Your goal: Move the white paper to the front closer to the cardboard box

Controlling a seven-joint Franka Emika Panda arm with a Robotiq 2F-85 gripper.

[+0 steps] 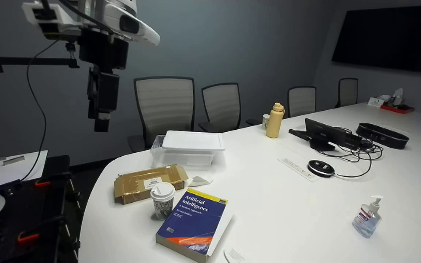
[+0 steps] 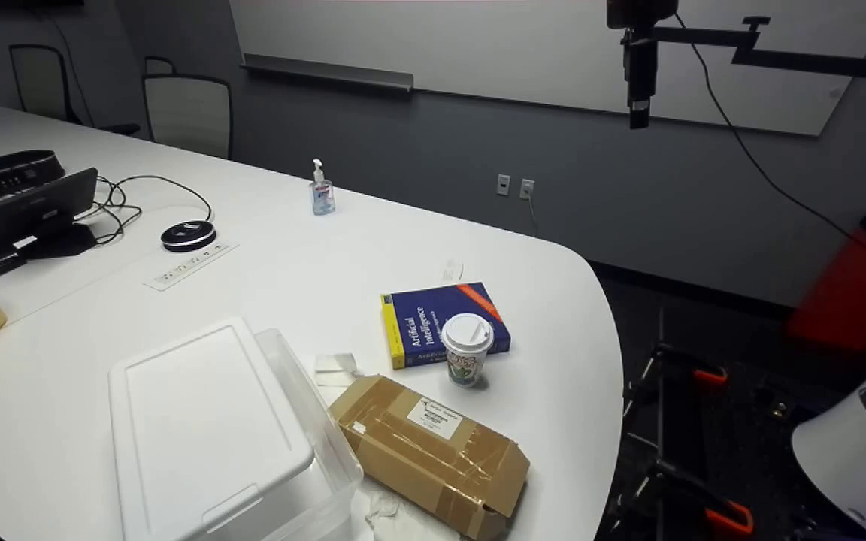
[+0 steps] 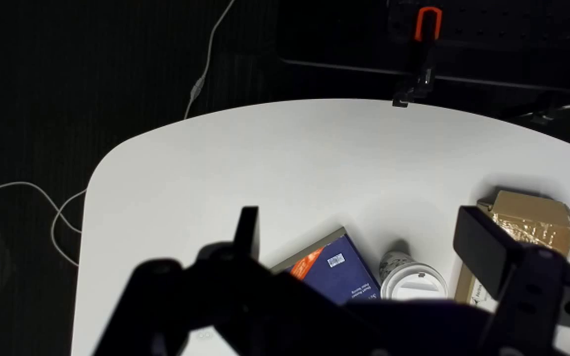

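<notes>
The tan cardboard box (image 1: 133, 185) lies on the table in both exterior views (image 2: 410, 451) and partly behind a finger in the wrist view (image 3: 532, 210). A small folded white paper (image 1: 200, 180) lies between the box and the blue book, also in the other exterior angle (image 2: 337, 370); it is out of sight in the wrist view. No loose thick white pad shows on the table. My gripper (image 1: 101, 126) is high above the table, well away from box and paper. In the wrist view its fingers (image 3: 359, 212) are wide apart with nothing between them.
The blue book (image 1: 196, 219) and a lidded paper cup (image 1: 163, 201) stand beside the box. A clear plastic bin (image 2: 283, 368) carries a white rectangular lid (image 2: 211, 428) on top of it. Crumpled white paper (image 2: 403, 518) lies by the bin. A sanitizer bottle (image 1: 367, 219) stands farther off.
</notes>
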